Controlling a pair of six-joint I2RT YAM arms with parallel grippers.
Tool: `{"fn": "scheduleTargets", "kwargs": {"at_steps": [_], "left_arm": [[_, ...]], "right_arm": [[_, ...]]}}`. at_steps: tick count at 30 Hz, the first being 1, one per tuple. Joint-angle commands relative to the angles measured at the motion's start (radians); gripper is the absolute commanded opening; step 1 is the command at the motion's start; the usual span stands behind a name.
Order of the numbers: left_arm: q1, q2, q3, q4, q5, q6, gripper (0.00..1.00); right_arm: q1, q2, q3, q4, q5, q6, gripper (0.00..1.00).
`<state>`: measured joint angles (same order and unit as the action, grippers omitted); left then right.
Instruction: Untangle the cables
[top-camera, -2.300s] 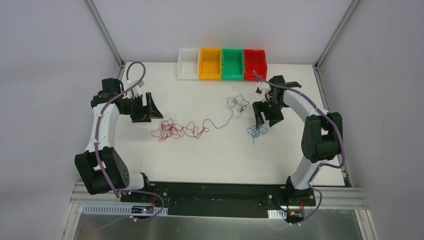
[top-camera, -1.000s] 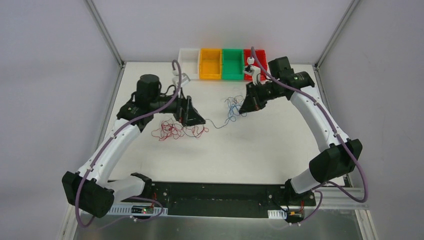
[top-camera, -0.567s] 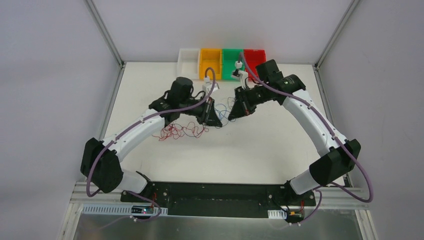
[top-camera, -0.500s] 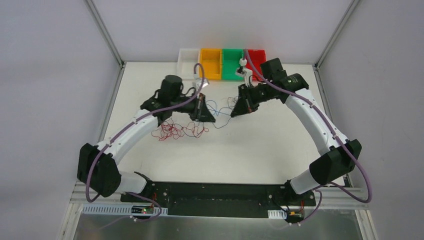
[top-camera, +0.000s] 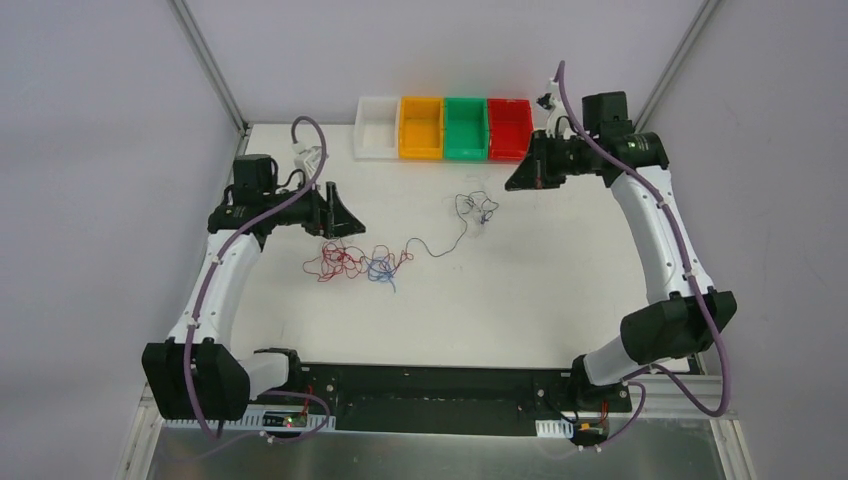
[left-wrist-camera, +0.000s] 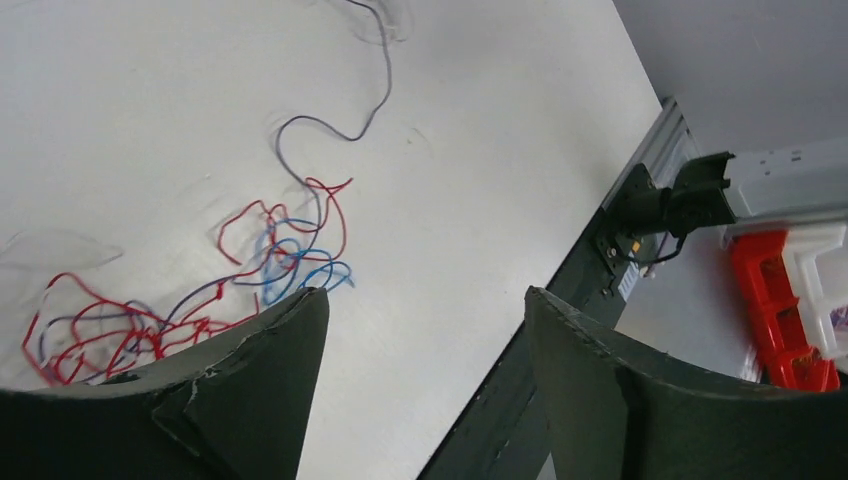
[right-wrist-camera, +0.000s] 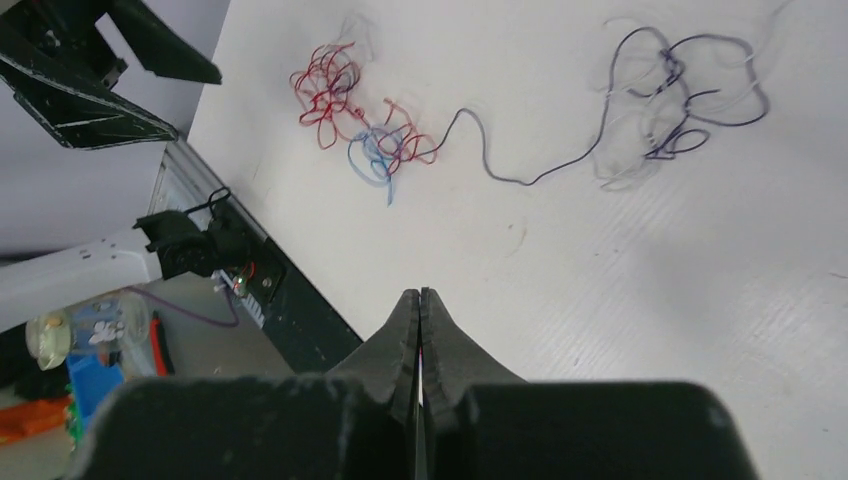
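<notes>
Top external view, read from the left: left gripper (top-camera: 340, 222) hanging just beyond the far-left edge of the tangle, fingers spread wide in the left wrist view, holding nothing and touching no wire. Beside it on the white table (top-camera: 560, 300), a knot of thin curly red wire (top-camera: 335, 262), with loops of thin blue wire (top-camera: 380, 268) snarled into its right side. Onward to the right, a single thin dark strand (top-camera: 435, 245) running from the knot to a looser cluster of dark and white wire (top-camera: 475, 208). Further right and farther back, right gripper (top-camera: 512, 183), fingers pressed flat together on nothing, well apart from every cable. Probably between grasps, with the separating barely begun. Next, most likely: a fine pinch on the blue loops, lifted clear of the red without dragging the whole knot.
</notes>
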<state>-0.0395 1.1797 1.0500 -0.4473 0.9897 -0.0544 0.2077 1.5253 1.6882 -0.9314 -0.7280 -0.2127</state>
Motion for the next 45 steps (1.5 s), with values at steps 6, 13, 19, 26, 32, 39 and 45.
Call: {"fn": "scheduleTargets", "kwargs": {"at_steps": [6,13,19,26,32,39,45], "left_arm": [[0.112,0.001,0.049,-0.074,0.086,0.096,0.59],[0.010,0.071,0.024,-0.228,0.005,0.273,0.63],[-0.383,0.036,-0.157,-0.212,-0.327,0.537,0.76],[-0.552,0.077,-0.232,-0.132,-0.392,0.906,0.88],[-0.595,0.128,-0.200,-0.123,-0.329,1.156,0.86],[-0.635,0.278,-0.139,-0.101,-0.391,1.350,0.83],[-0.645,0.353,-0.129,-0.090,-0.474,1.376,0.60]], "right_arm": [[0.012,0.129,0.222,0.057,0.062,0.094,0.25],[0.095,0.174,0.074,-0.011,0.082,-0.041,0.31],[0.070,0.130,-0.113,-0.003,0.111,-0.069,0.33],[0.002,0.114,-0.137,-0.029,0.112,-0.072,0.37],[-0.014,0.112,-0.131,-0.082,0.091,-0.100,0.36],[-0.050,0.113,-0.097,-0.131,0.068,-0.107,0.35],[-0.098,0.054,-0.114,-0.142,0.050,-0.105,0.34]]}}
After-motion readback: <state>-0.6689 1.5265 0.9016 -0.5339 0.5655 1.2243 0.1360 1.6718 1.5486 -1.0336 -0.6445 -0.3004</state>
